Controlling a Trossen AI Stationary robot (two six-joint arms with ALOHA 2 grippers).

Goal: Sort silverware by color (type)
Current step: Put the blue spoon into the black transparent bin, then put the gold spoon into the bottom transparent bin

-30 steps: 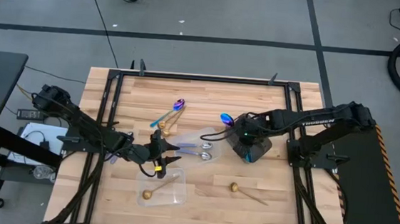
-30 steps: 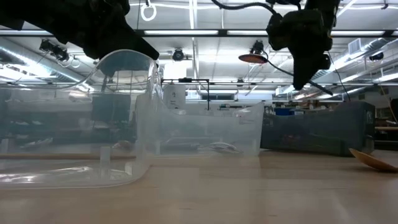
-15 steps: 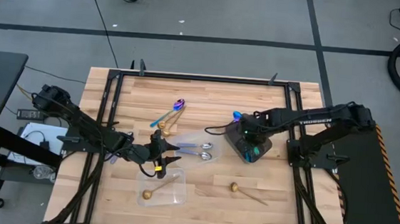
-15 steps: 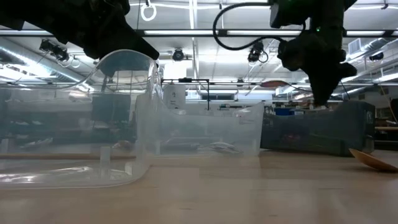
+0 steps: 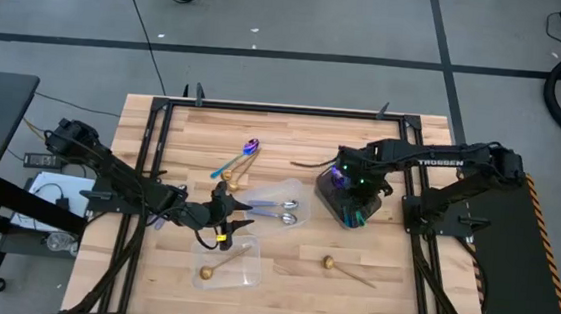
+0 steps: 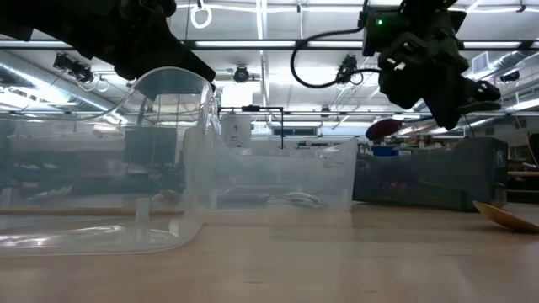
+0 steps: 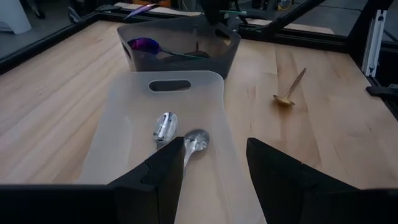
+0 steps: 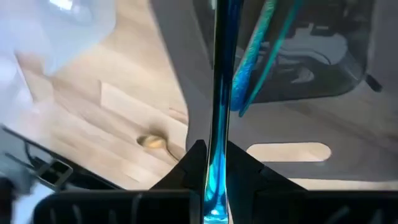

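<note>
My right gripper (image 5: 347, 174) is shut on an iridescent purple-blue spoon (image 8: 221, 93) above the dark grey tray (image 5: 355, 208). The spoon's bowl (image 6: 386, 128) shows below the gripper (image 6: 438, 80) in the low view. Another iridescent spoon (image 8: 255, 62) lies in the dark tray. My left gripper (image 5: 227, 219) is open and empty at the near end of a clear tray (image 5: 293, 190) that holds two silver spoons (image 7: 165, 127). It also shows in the left wrist view (image 7: 211, 165). My right gripper pinches the spoon's slim handle (image 8: 216, 177) between its two fingers. The handle runs straight on past the fingertips. The spoon is lifted clear above the dark tray and slants down, with its bowl end lowest.
Purple, blue and gold spoons (image 5: 240, 159) lie loose on the table, close to the clear tray. One gold spoon (image 5: 337, 268) lies near the front. Another gold spoon (image 5: 220, 266) lies in a second clear tray (image 5: 251, 273) at the front.
My right gripper has carried the iridescent spoon toward the table's right edge, to above the dark tray. It has turned, and the spoon's bowl has tipped downward. My left gripper has kept still.
</note>
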